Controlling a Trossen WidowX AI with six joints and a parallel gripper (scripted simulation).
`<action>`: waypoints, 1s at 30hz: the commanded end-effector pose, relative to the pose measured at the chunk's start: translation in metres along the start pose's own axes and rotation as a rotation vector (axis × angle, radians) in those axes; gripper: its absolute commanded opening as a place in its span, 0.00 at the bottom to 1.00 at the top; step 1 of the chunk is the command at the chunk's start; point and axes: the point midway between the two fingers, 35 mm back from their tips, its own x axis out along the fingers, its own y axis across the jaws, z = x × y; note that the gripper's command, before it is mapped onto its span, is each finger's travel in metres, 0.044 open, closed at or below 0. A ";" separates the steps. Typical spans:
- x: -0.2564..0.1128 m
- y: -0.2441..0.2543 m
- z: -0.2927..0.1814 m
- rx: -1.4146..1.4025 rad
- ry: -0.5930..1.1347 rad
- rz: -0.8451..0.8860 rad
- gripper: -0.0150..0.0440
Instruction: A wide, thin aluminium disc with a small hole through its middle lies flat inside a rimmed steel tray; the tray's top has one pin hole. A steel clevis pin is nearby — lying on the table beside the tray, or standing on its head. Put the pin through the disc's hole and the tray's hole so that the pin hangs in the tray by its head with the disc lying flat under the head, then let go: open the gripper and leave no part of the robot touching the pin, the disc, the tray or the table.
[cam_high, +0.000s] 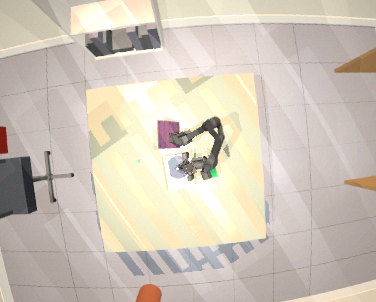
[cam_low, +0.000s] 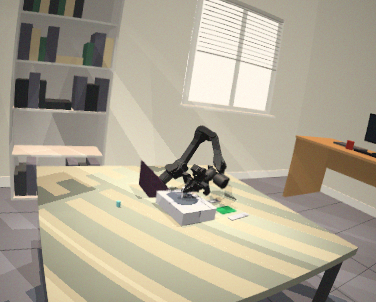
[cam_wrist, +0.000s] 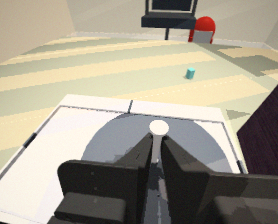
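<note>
- While the claw is over the tray, its fingers stand nearly closed, with the steel pin pinched between them.
- Pin: above the tray's inside, roughly upright, pale round head uppermost and just clear of the fingertips. The lower end is hidden by the fingers; cannot tell whether it has entered any hole.
- Disc: inside the tray's rim, apparently flat, beneath the claw. Its centre hole is covered from view, so alignment with the tray's hole is unconfirmed.
- Arm: bends high above the tray, wrist reaching down to it.
- Beyond the tray: a dark purple panel stands near one side; a green patch lies near another; a small cyan piece sits apart from it on the table.
- Progress, judged: grasp done, pin carried to the tray. Insertion appears to be the step in hand; depth unknown.
- Remaining: seat the head on the disc if there is still a gap, open the fingers, back off from everything. Sideways drift could jam the pin or drag the disc.
</note>
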 end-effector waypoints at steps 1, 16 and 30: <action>0.000 -0.001 -0.001 -0.005 -0.004 -0.002 0.25; 0.001 -0.001 0.000 -0.005 0.017 -0.002 0.25; 0.002 0.003 -0.001 -0.003 0.005 -0.001 0.25</action>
